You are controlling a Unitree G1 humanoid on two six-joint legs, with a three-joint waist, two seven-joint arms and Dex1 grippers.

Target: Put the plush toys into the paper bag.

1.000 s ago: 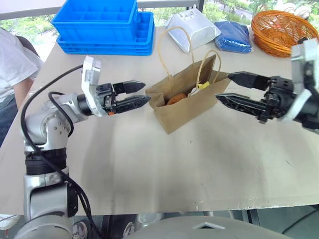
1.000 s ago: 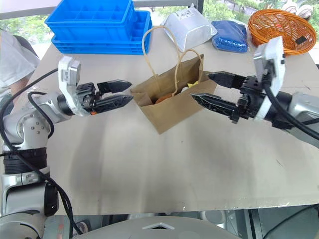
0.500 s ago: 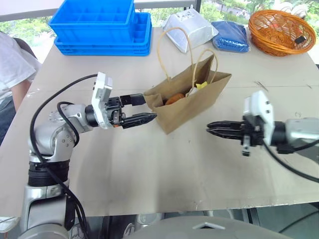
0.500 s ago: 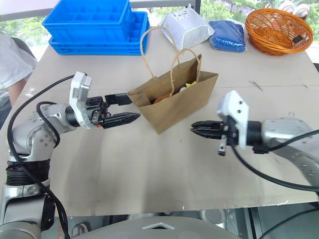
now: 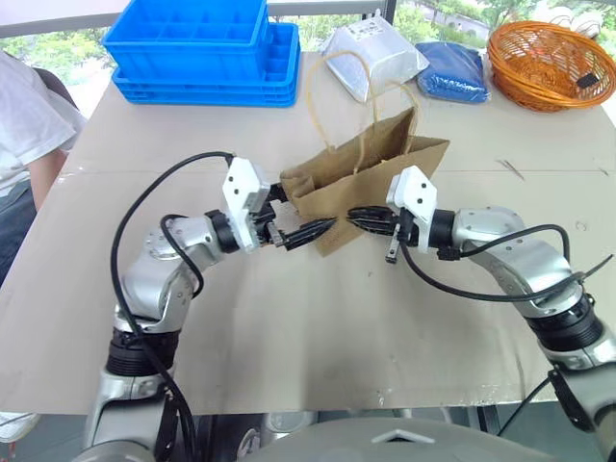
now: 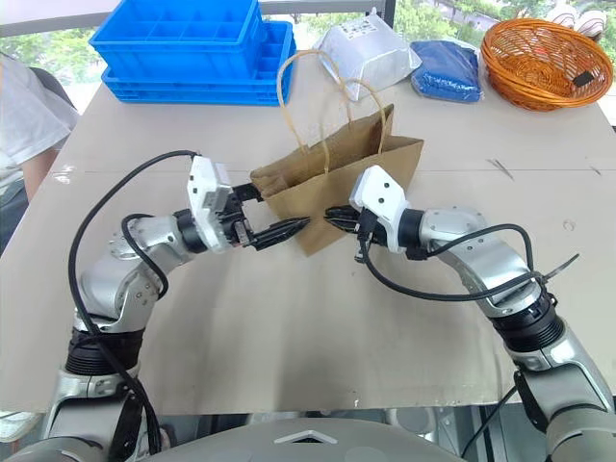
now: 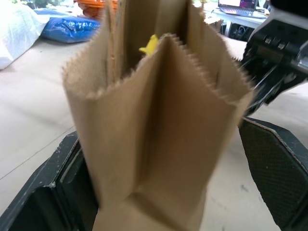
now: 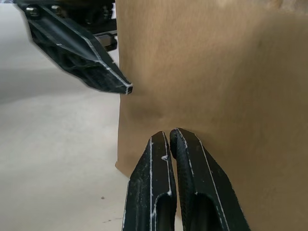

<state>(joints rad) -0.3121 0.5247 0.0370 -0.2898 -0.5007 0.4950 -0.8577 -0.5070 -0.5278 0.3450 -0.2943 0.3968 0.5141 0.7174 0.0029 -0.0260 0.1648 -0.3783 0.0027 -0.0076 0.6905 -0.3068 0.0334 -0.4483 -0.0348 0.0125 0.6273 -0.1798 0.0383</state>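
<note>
The brown paper bag (image 5: 371, 178) stands upright mid-table, its loop handles (image 5: 332, 91) raised. Inside its mouth a yellow scrap of a plush toy (image 7: 150, 44) shows; the rest of the plush toys is hidden by the bag walls. My left gripper (image 5: 303, 209) is open, with the bag's narrow left end between its fingers (image 7: 276, 163). My right gripper (image 5: 352, 215) is shut with nothing in it. Its fingertips (image 8: 168, 137) rest against the bag's front wall, close to the left gripper's near finger (image 8: 89, 60).
Along the table's far side stand stacked blue crates (image 5: 197, 48), a silver-white pouch (image 5: 371, 58), a blue packet (image 5: 452, 69) and an orange basket (image 5: 549, 60). A person in a white shirt (image 5: 24, 125) stands at the left edge.
My right gripper shut and swung down and left to the bag's front wall. My left gripper moved right, so the bag's end now sits between its open fingers.
</note>
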